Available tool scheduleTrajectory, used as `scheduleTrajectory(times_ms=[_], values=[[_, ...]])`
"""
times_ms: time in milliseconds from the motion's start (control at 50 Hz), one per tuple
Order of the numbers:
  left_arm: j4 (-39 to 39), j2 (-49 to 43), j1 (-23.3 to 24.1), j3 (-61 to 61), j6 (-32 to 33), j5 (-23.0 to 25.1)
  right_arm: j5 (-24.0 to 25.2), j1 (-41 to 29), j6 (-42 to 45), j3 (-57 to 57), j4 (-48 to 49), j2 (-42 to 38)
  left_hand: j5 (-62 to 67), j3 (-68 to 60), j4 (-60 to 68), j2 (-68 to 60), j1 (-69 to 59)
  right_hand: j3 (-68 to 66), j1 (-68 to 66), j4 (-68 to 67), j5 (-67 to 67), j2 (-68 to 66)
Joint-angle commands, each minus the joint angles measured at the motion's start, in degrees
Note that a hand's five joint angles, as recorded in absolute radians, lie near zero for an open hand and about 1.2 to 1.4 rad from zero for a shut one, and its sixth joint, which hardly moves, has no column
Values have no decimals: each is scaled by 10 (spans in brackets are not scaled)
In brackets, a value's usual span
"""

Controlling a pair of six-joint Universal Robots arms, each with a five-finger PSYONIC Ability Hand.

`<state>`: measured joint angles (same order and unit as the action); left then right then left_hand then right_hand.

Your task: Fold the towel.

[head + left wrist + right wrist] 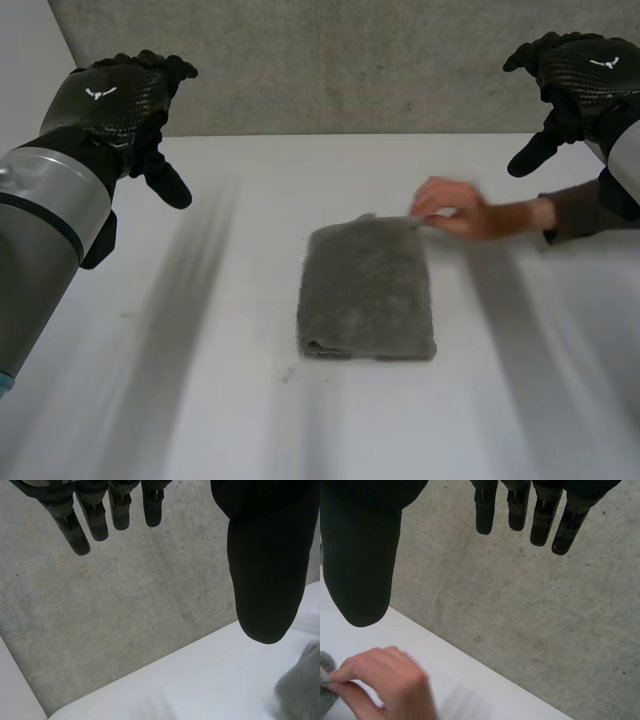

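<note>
White surface (180,400) carries the folded grey towel (368,290) at its middle, long axis running away from the robot. A person's hand (452,208) pinches its far right corner, so a descending robot hand could strike it or find the towel shifted. Outward, the left hand (118,100) and right hand (580,75) hang high, fingers relaxed, empty.

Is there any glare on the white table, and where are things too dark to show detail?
Head view: the table is softly lit, with no glare; the towel shows a thin dark line along its near fold. Left wrist view: the left hand is a flat black shape. Right wrist view: the right hand likewise.
</note>
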<state>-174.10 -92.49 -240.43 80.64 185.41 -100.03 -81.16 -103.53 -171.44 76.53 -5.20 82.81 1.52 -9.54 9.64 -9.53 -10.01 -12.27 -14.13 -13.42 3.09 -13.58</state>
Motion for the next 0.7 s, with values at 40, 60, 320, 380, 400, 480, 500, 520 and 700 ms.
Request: scheduleTrajectory(times_ms=[40,60,320,380,400,480,500,520,700], values=[[-3,-1,0,1,-1,0,2,-3,1,4,-1,4,-15,-5,4,-5,0,23,41,34,-31,36],[-3,-1,0,1,-1,0,2,-3,1,4,-1,4,-15,-5,4,-5,0,23,41,34,-31,36],[-11,-1,-4,8,0,0,2,-2,1,8,-1,5,-15,-5,4,-5,0,23,41,34,-31,36],[-13,-1,-4,9,0,0,2,-2,1,8,0,5,-15,-5,4,-5,0,23,41,34,-31,36],[-17,-1,-4,10,0,0,2,-2,1,8,-1,5,-15,-5,4,-5,0,23,41,34,-31,36],[-19,0,-5,9,1,0,2,-1,1,8,-1,6,-15,-5,4,-5,0,23,41,34,-31,36],[-19,0,-5,9,1,0,2,-1,1,8,-1,6,-15,-5,4,-5,0,23,41,34,-31,36],[-20,0,-5,8,1,0,2,-1,1,8,-1,6,-15,-5,4,-5,0,23,41,34,-31,36],[-30,5,-5,7,2,0,2,3,1,6,-1,7,-15,-5,4,-5,0,23,41,34,-31,36]])
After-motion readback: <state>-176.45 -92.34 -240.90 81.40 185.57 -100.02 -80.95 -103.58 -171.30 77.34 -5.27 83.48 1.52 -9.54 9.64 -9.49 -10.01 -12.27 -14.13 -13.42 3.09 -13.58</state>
